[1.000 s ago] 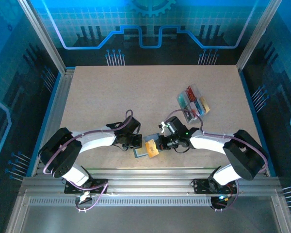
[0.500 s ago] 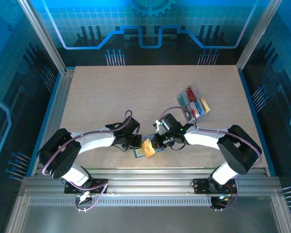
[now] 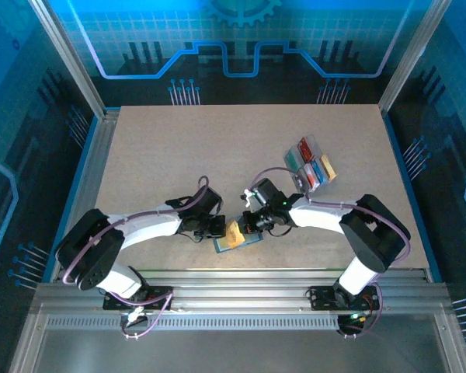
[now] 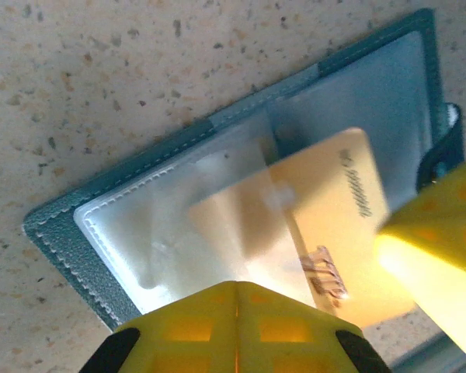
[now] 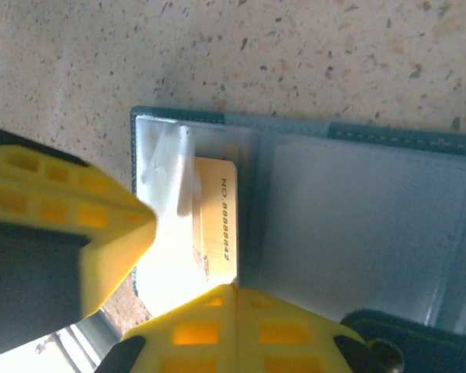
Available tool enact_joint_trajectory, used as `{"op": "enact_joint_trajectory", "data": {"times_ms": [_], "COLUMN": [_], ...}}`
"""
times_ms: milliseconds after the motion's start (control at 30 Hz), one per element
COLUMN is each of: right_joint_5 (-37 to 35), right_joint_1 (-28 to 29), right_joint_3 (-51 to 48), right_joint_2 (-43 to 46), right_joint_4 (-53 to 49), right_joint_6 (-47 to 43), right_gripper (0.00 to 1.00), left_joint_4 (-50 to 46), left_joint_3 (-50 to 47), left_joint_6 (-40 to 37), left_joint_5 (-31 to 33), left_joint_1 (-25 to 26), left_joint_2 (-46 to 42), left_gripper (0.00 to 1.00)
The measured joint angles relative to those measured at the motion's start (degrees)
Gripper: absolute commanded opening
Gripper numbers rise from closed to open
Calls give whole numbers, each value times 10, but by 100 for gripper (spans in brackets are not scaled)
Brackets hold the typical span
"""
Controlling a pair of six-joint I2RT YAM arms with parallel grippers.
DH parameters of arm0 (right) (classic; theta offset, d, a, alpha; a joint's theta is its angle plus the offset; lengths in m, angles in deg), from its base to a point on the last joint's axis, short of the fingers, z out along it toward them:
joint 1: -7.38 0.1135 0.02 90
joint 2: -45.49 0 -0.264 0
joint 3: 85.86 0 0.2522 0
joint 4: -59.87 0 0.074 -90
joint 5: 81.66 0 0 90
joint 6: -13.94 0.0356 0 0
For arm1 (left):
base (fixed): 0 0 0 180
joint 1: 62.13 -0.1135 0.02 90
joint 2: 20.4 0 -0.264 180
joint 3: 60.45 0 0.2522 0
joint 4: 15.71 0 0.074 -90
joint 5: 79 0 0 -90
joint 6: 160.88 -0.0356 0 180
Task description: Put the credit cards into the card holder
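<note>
**Yellow card pinched at the mouth of the open holder**

Grips the yellow card [image 5: 217, 219] with the right gripper [image 5: 234, 294], jaws clenched on one short end, printed number facing up. Holds it low over one leaf of the card holder [image 5: 349, 225], the free end seemingly tucked beneath the film of the clear pocket [image 4: 155, 233], the rest out in the open. Meets the left gripper [image 4: 237, 289] right there: jaws closed tight, tips down at the outer edge of that same leaf, just beside the card. Impossible to tell whether pinching the pocket film or merely pressing on it. Seen from above, nose to nose, arms reaching in from either side, with the card between the two.

Beneath the card, spread open and flat on the tabletop [image 3: 179, 155], close to the middle of its near edge: the holder, blue-green on the cover, pale blue-grey inside, stitched along the rim.

Farther out, in the right half of the tabletop and apart from the holder: a clear tray [image 3: 311, 140] carrying the other credit cards [image 3: 304, 147], red, teal and blue among them, plus an orange card [image 3: 328, 168] jutting past its right side. Speckled beige board under everything.
</note>
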Motion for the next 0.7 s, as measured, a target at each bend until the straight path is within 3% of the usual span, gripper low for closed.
{"op": "enact_joint_trajectory", "data": {"times_ms": [133, 367, 700], "right_joint_5": [0, 0, 0], "right_joint_1": [0, 0, 4], "right_joint_3": [2, 2, 16], "right_joint_2": [-22, -27, -35], "right_joint_4": [13, 23, 26], "right_joint_6": [2, 9, 17], "right_gripper": [0, 0, 0], "left_joint_4": [2, -1, 12], "left_joint_3": [-12, -37, -54], "left_joint_6": [11, 11, 11], "left_joint_5": [-24, -33, -34], "left_joint_1": [-22, -59, -62], "left_joint_2": [-31, -48, -9], "left_gripper": [11, 1, 0]}}
